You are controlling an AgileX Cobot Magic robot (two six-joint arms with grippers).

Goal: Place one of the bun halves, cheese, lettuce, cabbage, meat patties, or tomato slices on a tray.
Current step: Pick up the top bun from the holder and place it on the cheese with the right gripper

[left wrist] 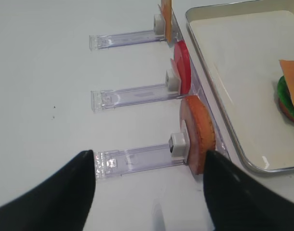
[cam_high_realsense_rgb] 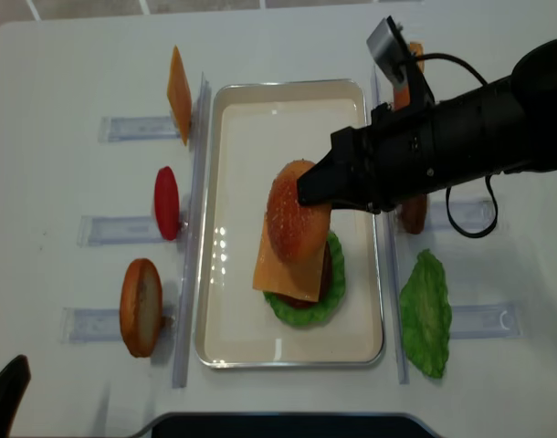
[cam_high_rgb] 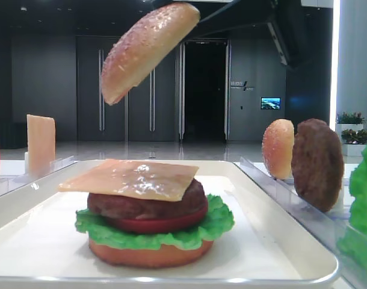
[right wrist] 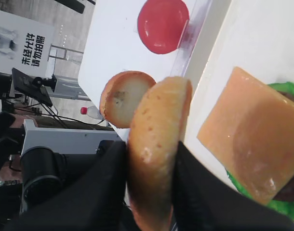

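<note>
The right claw (right wrist: 154, 159) is squeezed tight on the top bun half (cam_high_realsense_rgb: 295, 212), with one black finger (right wrist: 101, 183) on each side of it. The bun is speckled with pale seeds and is tilted in the air, touching nothing but the claw. It hangs right above the stack of food on the cream-white tray (cam_high_realsense_rgb: 233, 137). The stack sits toward the near right part of the tray. At the bottom is a smooth orange bun (cam_high_rgb: 148, 253), then frilly green lettuce (cam_high_rgb: 99, 227), then a red tomato slice (cam_high_rgb: 156, 224), then a brown meat patty (cam_high_rgb: 141, 203), and a square of cheese (cam_high_rgb: 132, 179) lies on top. On the left of the tray, clear racks (left wrist: 132, 156) hold a cheese slice (cam_high_realsense_rgb: 178, 82) at the far end, a tomato slice (cam_high_realsense_rgb: 166, 203) in the middle and a bun half (cam_high_realsense_rgb: 140, 306) at the near end, all standing on edge. On the right of the tray another green lettuce leaf (cam_high_realsense_rgb: 425, 312) stands in its rack. The left claw (left wrist: 149, 192) is spread open above the table (left wrist: 41, 72), near the bun half in its rack, and holds nothing.
</note>
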